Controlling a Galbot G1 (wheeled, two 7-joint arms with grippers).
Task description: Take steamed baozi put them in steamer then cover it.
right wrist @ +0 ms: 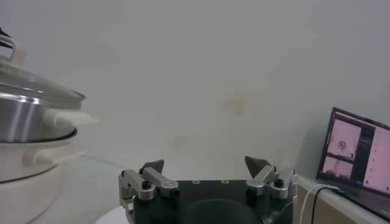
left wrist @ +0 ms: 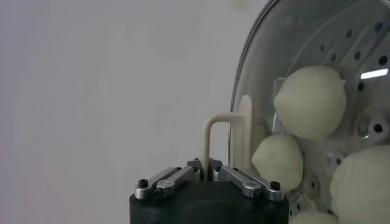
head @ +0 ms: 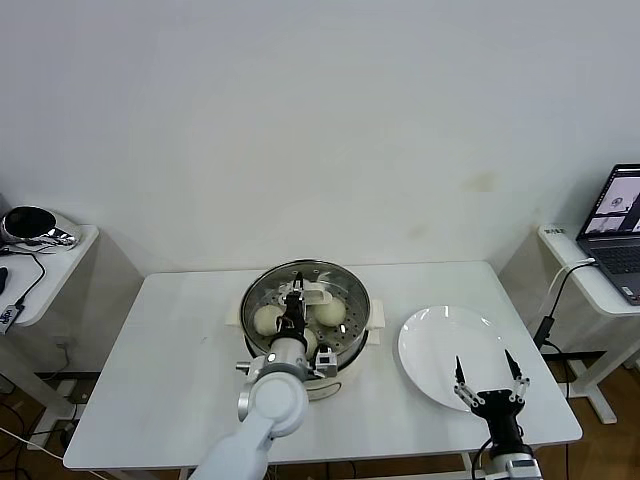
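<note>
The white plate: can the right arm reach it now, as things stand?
Probably yes. The right pincer hangs open at the near edge of the white plate, with nothing between them; the left pincer is away at the cover.

Bright, even light; steamer (head: 306, 318) glints; shadows faint.

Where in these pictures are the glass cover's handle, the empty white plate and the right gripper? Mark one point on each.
cover (left wrist: 226, 143): left wrist view, on its cream bar handle.
plate (head: 440, 340): head view, on its bare middle.
right gripper (head: 486, 372): head view, midway between its open fingertips.
</note>
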